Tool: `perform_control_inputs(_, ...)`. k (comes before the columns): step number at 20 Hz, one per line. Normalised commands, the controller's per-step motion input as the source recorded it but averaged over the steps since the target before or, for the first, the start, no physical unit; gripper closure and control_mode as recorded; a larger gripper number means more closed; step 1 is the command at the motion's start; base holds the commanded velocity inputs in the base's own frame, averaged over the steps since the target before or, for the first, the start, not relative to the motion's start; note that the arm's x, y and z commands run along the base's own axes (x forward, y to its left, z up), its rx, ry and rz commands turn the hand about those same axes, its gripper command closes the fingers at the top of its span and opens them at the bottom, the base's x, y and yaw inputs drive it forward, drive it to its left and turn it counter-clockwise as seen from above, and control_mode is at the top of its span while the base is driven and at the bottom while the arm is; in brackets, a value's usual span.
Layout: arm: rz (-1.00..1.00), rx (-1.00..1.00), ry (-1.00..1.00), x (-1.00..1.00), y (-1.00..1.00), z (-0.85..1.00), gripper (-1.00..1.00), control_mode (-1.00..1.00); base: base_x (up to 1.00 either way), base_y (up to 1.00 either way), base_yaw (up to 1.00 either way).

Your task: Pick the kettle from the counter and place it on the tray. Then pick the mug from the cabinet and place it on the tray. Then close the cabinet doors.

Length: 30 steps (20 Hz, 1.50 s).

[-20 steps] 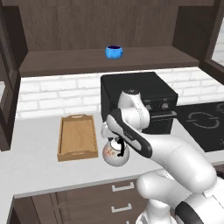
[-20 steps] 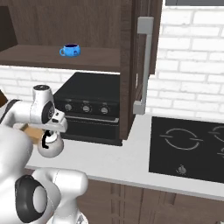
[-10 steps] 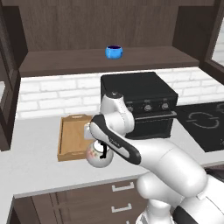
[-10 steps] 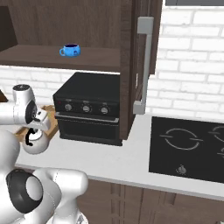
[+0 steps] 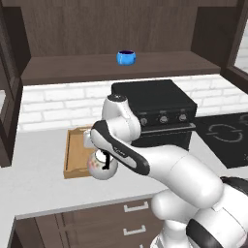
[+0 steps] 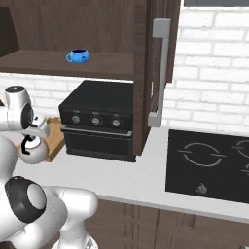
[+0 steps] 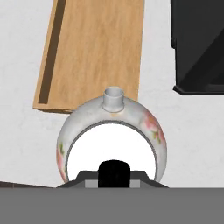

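Gripper clamped on kettle handle; kettle hangs directly under the hand, above tray's near rim, off counter.

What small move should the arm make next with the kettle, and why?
Probably carry the kettle a little further over the tray before lowering it. The claw holds it by its handle, above the counter at the tray's near edge, not yet over its floor.

So the tray sits on the desk, just left of the oven box. The kettle hangs over the tray's near edge. The mug is up on the cabinet shelf; the cooktop is right of the oven box.
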Motion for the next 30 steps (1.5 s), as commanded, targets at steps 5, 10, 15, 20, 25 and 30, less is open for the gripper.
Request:
perform_control_inputs(5,-0.04,-0.02,0.00,0.45,0.44,0.17,1.00,-1.00,0.00,0.00,0.00)
perform_control_inputs(10,-0.13,-0.03,-0.01,0.65,0.33,0.01,1.00,-1.00,0.00,0.00,0.00)
perform_control_inputs(15,-0.22,-0.05,-0.01,0.83,0.13,-0.01,1.00,-1.00,0.00,0.00,0.00)
perform_control_inputs(20,-0.19,-0.02,-0.02,0.73,0.25,-0.18,1.00,-1.00,0.00,0.00,0.00)
perform_control_inputs(25,-0.12,0.00,-0.03,0.42,0.47,-0.28,1.00,-1.00,0.00,0.00,0.00)
perform_control_inputs(30,-0.10,0.00,-0.03,0.39,0.23,-0.22,1.00,-1.00,0.00,0.00,0.00)
